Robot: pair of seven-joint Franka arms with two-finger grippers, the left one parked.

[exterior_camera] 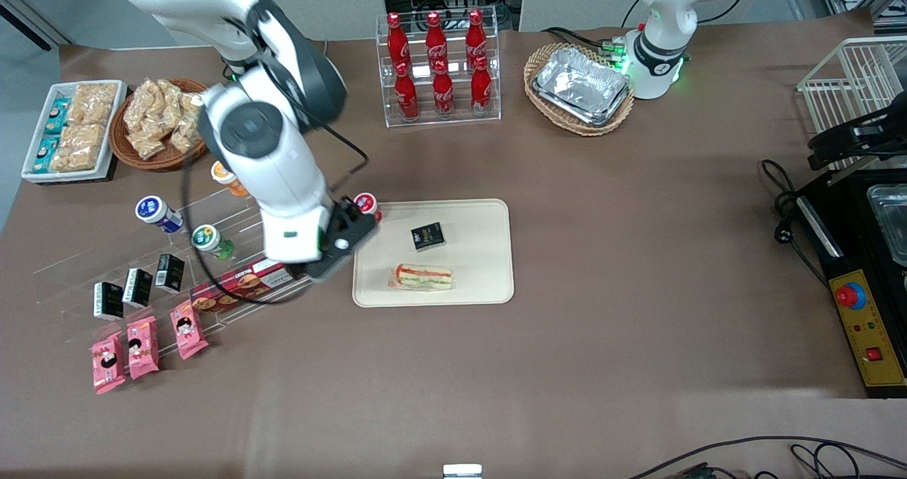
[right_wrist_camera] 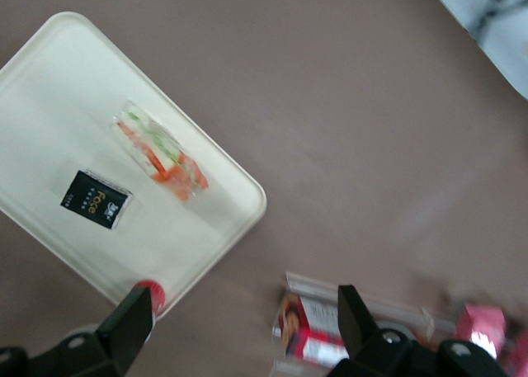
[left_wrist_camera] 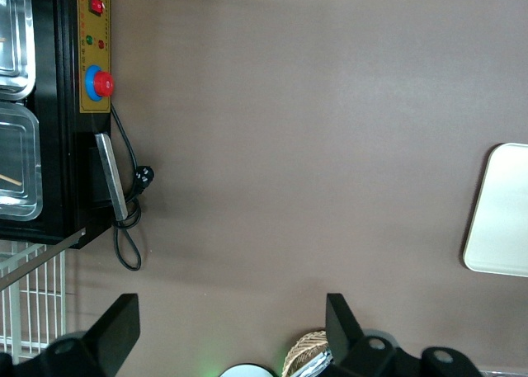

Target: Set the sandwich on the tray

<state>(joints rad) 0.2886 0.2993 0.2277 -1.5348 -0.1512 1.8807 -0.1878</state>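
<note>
Brown-covered counter, snack displays along the working arm's end. Sandwich (exterior_camera: pixel 423 277) lies flat inside the cream tray (exterior_camera: pixel 496 280), near the tray edge closest to the front camera, touching nothing else. A small black packet (exterior_camera: pixel 428 237) sits on the same tray, farther from the camera and apart from the sandwich. Gripper (right_wrist_camera: pixel 243 327) hangs just outside the tray's corner, above the red biscuit box (exterior_camera: pixel 244 284), fingers (right_wrist_camera: pixel 132 323) spread and empty. Judgement: placement appears complete; only moving the arm clear seems left.
</note>
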